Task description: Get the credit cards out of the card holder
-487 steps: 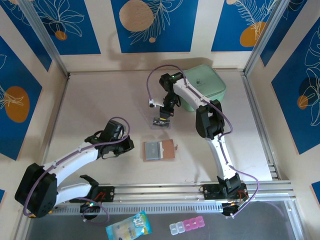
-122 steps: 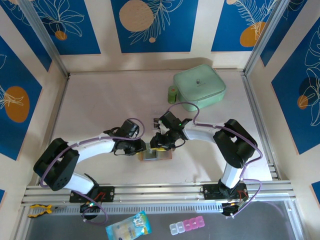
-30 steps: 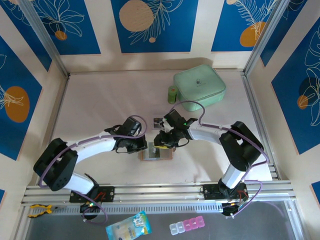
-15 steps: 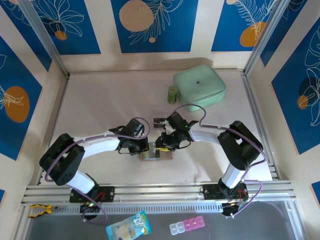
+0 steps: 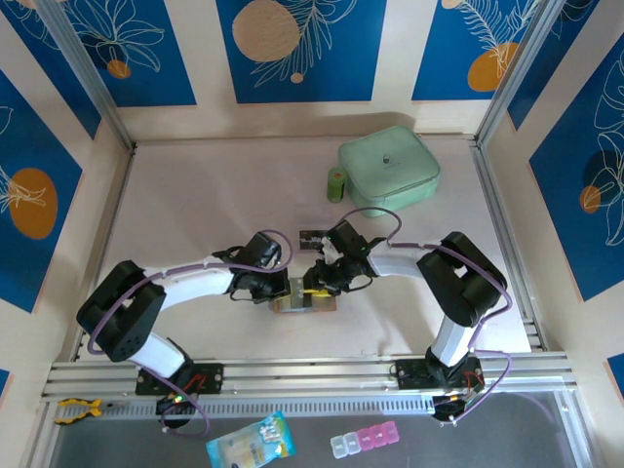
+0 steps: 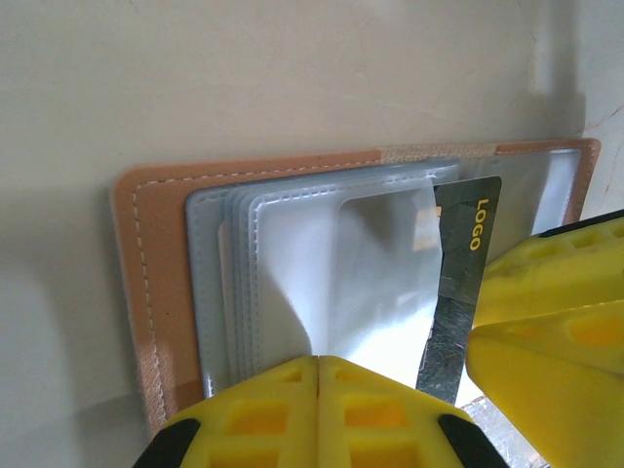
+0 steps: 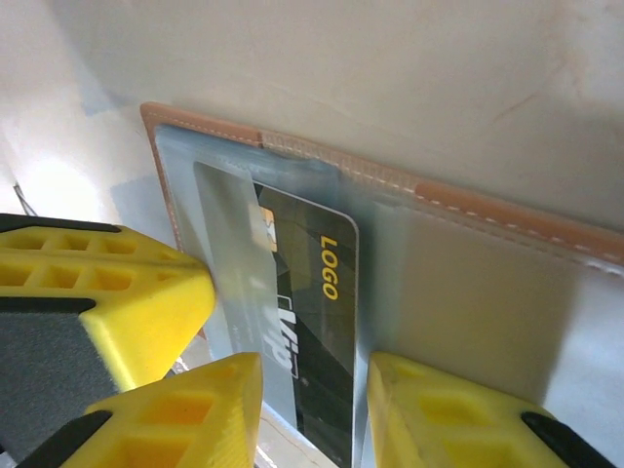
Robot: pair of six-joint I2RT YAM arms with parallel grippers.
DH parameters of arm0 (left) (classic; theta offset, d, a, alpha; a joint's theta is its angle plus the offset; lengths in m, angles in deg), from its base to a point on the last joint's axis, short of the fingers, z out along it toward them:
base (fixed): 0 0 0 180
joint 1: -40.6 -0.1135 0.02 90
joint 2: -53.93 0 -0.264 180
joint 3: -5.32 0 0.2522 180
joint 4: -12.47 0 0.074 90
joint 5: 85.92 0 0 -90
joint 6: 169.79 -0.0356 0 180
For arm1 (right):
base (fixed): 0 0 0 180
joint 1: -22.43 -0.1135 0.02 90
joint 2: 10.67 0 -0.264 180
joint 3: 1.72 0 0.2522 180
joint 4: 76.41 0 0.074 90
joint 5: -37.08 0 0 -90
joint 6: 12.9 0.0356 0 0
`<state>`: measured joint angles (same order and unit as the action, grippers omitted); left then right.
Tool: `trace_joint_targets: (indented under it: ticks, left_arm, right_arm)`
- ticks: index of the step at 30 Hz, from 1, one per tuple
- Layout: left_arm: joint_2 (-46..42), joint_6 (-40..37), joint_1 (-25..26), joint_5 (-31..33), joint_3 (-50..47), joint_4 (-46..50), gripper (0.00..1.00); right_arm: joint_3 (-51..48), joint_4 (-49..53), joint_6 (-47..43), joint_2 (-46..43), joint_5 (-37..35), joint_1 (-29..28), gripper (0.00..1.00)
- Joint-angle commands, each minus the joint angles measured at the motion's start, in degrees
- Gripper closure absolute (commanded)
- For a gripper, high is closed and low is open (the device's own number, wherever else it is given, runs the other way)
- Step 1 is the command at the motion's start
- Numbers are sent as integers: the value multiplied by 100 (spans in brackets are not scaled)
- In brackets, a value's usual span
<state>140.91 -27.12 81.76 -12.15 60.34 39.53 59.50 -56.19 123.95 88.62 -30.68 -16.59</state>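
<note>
The tan card holder (image 5: 324,303) lies spread open on the table, its clear inner pockets (image 6: 322,253) facing up. A dark credit card (image 7: 312,292) printed "LOGO" sticks partway out of a pocket, seen as a tilted strip (image 6: 456,292) in the left wrist view. My right gripper (image 7: 312,363) stands over it, jaws apart on either side of the card's near end. Pressed down on the pockets' left half is my left gripper (image 6: 319,363), shut. Both grippers meet over the holder (image 5: 300,289). Another dark card (image 5: 312,237) lies loose just beyond.
A mint-green zip pouch (image 5: 390,171) sits at the back right with a small green cylinder (image 5: 335,184) beside it. A light-blue packet (image 5: 249,441) and a pill box (image 5: 364,442) lie off the table's near edge. Metal rails border the table.
Over the last second my left gripper has slid slightly right onto the holder. My right gripper has stayed over the card, its jaws closing.
</note>
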Motion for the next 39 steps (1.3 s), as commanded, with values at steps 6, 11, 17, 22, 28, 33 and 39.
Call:
trace_joint_targets:
  ticks: [6, 11, 17, 22, 28, 33, 39]
  left_arm:
    - [131, 90, 32, 94, -109, 111, 99]
    - [153, 103, 32, 77, -117, 79, 99]
    - [135, 119, 33, 87, -126, 69, 99]
    - [101, 128, 36, 103, -152, 84, 99]
    - [55, 130, 35, 126, -162, 103, 99]
    - [38, 153, 27, 120, -170, 94, 99]
    - [38, 165, 34, 112, -162, 93, 99]
  right_arm:
    - [-223, -496, 209, -3, 453, 87, 72]
    - [-264, -562, 244, 2, 466, 111, 79]
    - [-281, -539, 237, -15, 433, 106, 86]
    - [-283, -401, 176, -68, 326, 113, 88]
    - [-362, -249, 81, -206, 256, 172, 90]
    - [-431, -6, -63, -439, 185, 287, 91]
    - [-492, 240, -232, -703, 167, 429, 93]
